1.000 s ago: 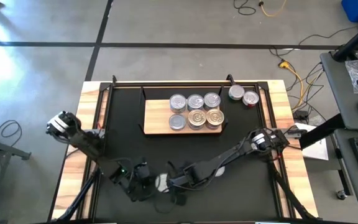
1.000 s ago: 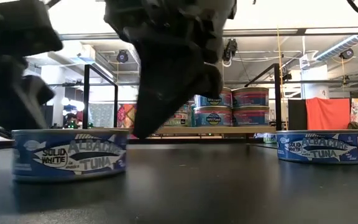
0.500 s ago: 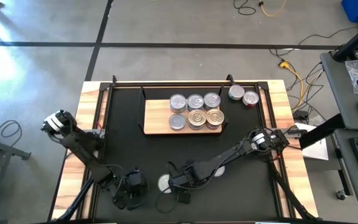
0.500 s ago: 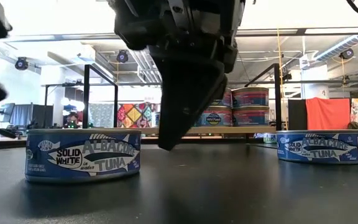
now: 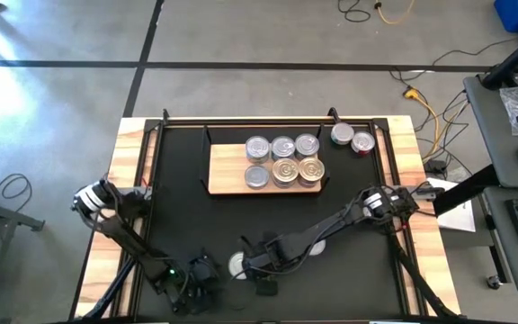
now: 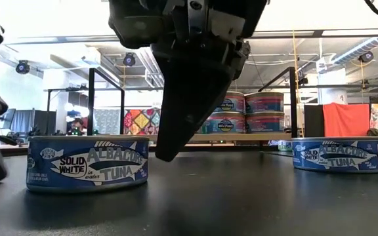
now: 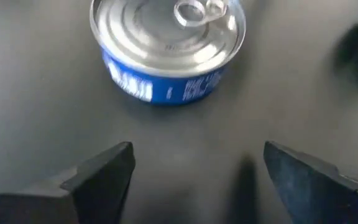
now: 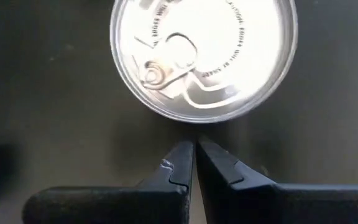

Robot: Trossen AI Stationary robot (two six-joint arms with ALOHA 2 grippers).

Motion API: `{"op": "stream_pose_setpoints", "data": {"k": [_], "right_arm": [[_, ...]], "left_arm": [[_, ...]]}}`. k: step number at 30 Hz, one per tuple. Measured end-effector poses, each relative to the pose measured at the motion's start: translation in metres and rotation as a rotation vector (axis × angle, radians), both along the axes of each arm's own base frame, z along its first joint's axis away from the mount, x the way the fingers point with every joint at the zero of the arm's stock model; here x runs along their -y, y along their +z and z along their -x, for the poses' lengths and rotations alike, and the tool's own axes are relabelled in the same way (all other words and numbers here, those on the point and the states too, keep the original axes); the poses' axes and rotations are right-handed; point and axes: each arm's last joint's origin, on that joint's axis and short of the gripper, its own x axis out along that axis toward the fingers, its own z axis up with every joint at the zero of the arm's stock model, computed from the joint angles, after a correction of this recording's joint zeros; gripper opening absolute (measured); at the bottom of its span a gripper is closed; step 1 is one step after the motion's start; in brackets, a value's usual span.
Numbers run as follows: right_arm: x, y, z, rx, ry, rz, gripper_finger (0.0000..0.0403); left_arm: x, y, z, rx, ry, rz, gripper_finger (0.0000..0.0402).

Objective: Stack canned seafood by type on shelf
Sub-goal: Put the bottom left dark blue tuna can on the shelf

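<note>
A round tin [image 8: 204, 53] with a shiny silver top lies flat on the dark tabletop [image 8: 48, 106], seen from straight above. Its lid carries a pull ring [image 8: 156, 73] set toward one side, and fine stamped lettering runs along the rim. The tin's far edge is cut off by the picture's border. The right claw [image 8: 195, 163] sits just short of the tin's near edge, its two dark fingers [image 8: 173, 171] pressed together with only a thin seam between them. The tips point at the tin and hold nothing.
</note>
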Motion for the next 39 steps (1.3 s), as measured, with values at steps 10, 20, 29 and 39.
{"op": "stream_pose_setpoints", "data": {"k": [10,20,29,39], "right_arm": [[-0.003,-0.001,-0.005,0.023,0.040,-0.016,0.0022],[-0.004,0.006,-0.008,0.050,0.037,-0.021,0.0180],[-0.003,-0.011,-0.016,0.067,0.035,-0.021,0.0306],[-0.005,-0.016,-0.022,0.111,0.063,-0.030,0.0320]], "left_arm": [[0.005,0.002,-0.011,0.018,0.011,-0.019,0.0355],[-0.002,0.005,-0.012,-0.032,-0.012,-0.033,0.0355],[-0.017,0.002,-0.023,-0.022,0.011,-0.083,0.0355],[-0.032,-0.003,-0.025,-0.014,0.073,-0.138,0.0355]]}}
